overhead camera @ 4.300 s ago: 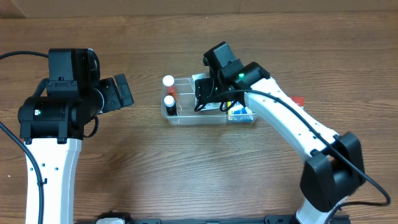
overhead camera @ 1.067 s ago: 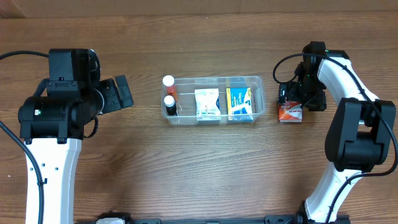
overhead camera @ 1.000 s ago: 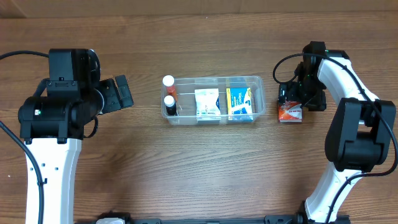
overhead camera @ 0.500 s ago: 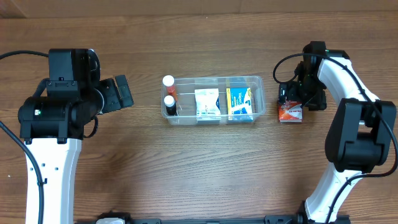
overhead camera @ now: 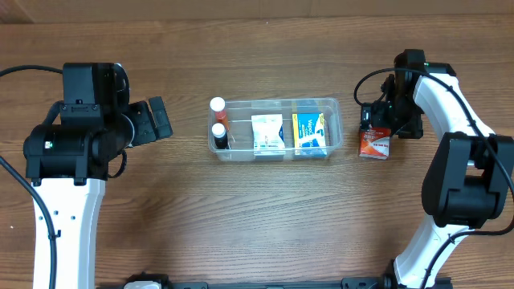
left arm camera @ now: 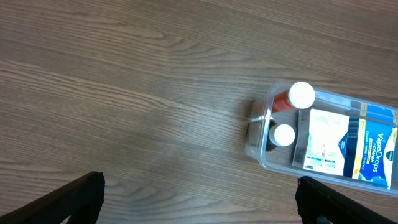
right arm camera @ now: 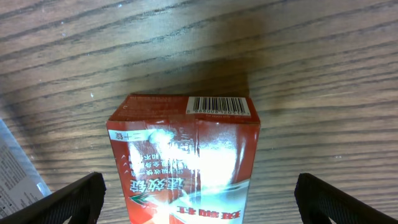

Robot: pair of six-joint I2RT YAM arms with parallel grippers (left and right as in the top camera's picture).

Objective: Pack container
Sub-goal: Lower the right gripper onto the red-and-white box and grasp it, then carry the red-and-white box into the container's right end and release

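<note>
The container [overhead camera: 334, 128] is a clear shallow tub at the table's middle. It holds two white-capped bottles [overhead camera: 218, 117] at its left end, a white box [overhead camera: 267, 132] and a blue-and-yellow box [overhead camera: 310, 131]. A red box [overhead camera: 375, 145] lies on the table just right of the tub. My right gripper [overhead camera: 379, 127] hovers over the red box [right arm camera: 186, 155], open. Its fingers [right arm camera: 68, 199] stand wide on either side of the box, apart from it. My left gripper [overhead camera: 157, 120] is open over bare wood, left of the container [left arm camera: 262, 158], with nothing between its fingers [left arm camera: 68, 202].
Wood-grain table [overhead camera: 265, 217] all round. The left arm's base [overhead camera: 64, 152] fills the left side, and the right arm [overhead camera: 462, 177] runs down the right edge. In the left wrist view the bottles [left arm camera: 301, 94] stand at the tub's near end.
My right gripper has swung from over the container out to the red box on the right. Over the last second it only edged slightly. The left arm has not moved.
</note>
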